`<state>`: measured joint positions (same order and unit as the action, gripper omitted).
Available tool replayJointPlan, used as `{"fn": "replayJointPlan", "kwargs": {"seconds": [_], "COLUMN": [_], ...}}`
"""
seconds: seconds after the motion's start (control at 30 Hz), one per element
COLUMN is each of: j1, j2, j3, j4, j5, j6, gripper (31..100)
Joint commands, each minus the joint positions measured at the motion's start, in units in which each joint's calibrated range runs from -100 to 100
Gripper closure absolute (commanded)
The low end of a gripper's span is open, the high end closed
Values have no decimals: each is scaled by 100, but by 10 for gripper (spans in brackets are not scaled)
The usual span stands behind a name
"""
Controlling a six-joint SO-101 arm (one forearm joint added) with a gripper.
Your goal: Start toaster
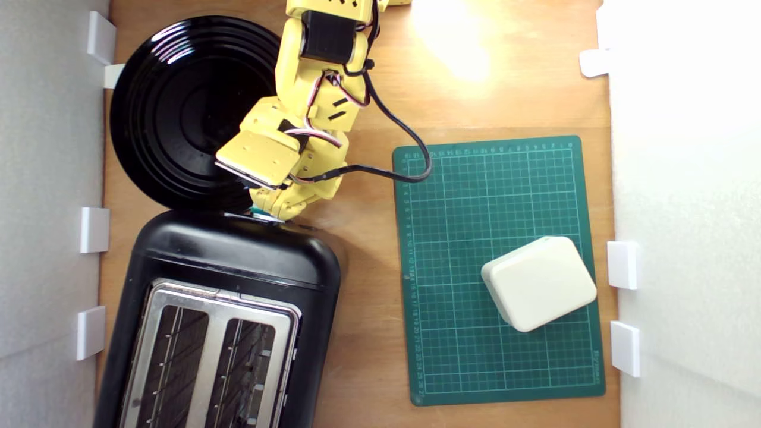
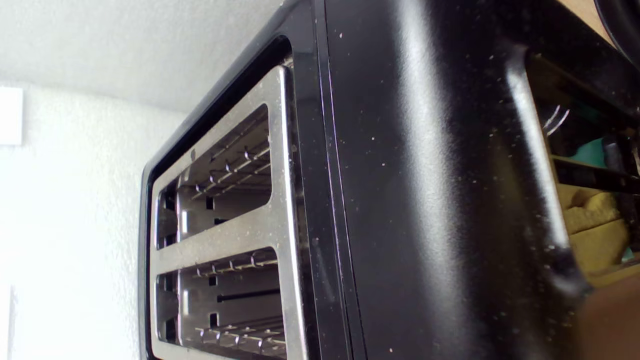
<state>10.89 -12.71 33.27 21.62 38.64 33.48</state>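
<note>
I see the gripper [image 1: 269, 211] right at the toaster [image 1: 238, 255] end, touching its lever [image 1: 259, 211]. I cannot tell whether the jaws are apart. Both of its 2 slots [image 2: 225, 175] gape empty just past them.

Legible markings are appearing only on the green cutting mat [image 1: 499, 270] in the exterior view. Ruler numerals are running along its edge on the exterior view's left and along its far edge, but they are showing too small to read with certainty. A short line of print is sitting near the mat's corner at the exterior view's right; it is blurring beyond reading. The toaster [image 1: 238, 261] and the white box [image 1: 538, 282] are showing no readable label.
</note>
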Motion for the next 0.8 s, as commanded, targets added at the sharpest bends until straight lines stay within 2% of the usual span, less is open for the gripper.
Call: {"fn": "replayJointPlan", "kwargs": {"seconds": [0.0,0.23,0.37,0.77], "j1": [117,109,125,268], "j2": [281,414,414,672], "j3": [12,12,312,812], "j4": [5,15,80,99], "j5": [-48,-82,-613,-1119], "j6": [-63,-53,-58,-48], "gripper": [989,989,989,989]}}
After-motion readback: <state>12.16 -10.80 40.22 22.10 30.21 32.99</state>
